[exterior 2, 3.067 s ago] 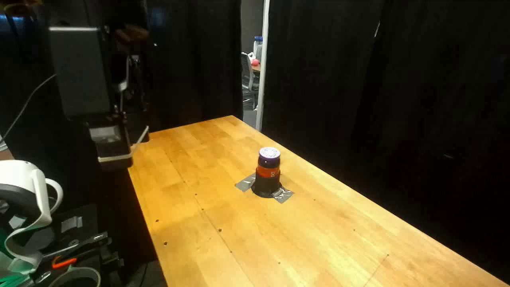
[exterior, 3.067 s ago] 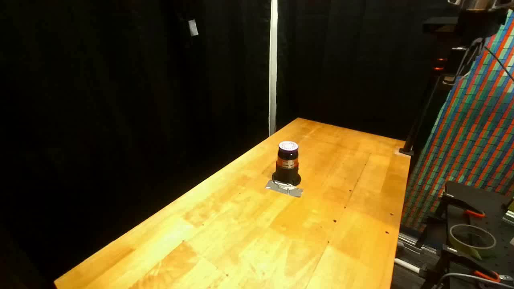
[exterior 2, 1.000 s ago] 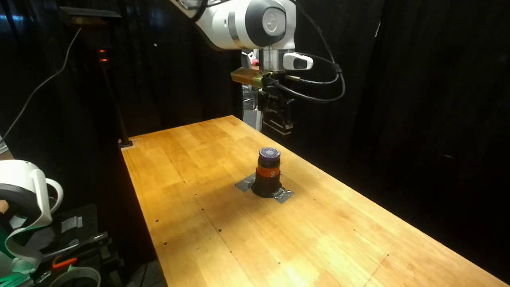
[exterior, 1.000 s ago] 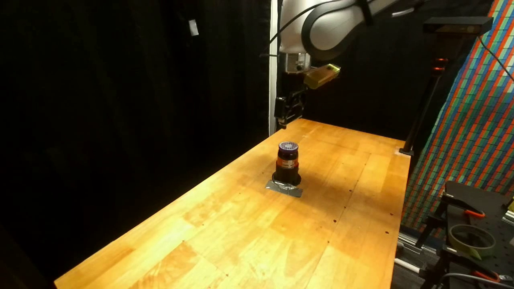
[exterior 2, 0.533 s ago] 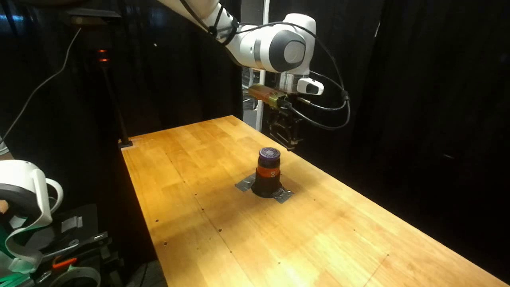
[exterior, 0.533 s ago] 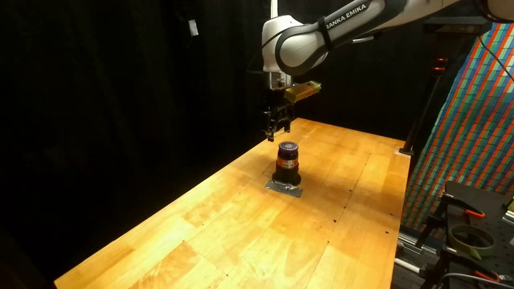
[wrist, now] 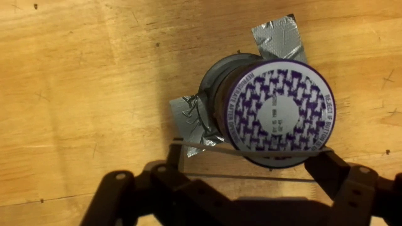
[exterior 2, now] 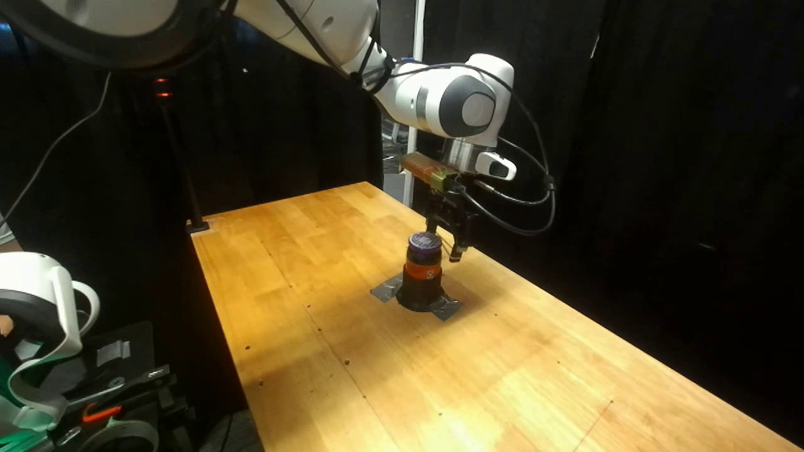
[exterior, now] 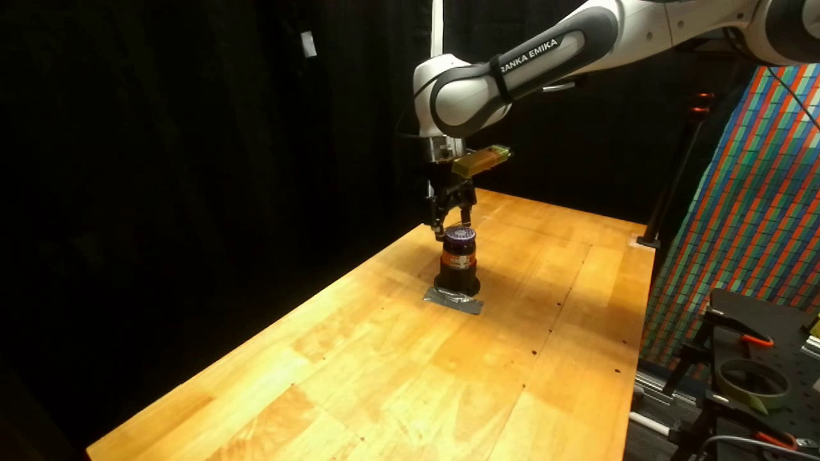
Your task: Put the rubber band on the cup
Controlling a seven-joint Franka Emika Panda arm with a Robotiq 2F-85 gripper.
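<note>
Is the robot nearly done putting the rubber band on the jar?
Not yet. Done: the band is looped on the gripper. In hand: the gripper, open, holds it stretched close to the top of the jar. Left: it isn't around the jar; next, probably, lining up, lowering and slipping it off.

Cup (wrist: 279, 113): in the way just beside the tool (wrist: 252, 146), close to one finger (wrist: 328, 169); contact unclear.
Band (wrist: 282, 153): two strands bar the gap between the tool's fingers.
Passage: over the desk (wrist: 94, 94), beyond the other finger.
</note>
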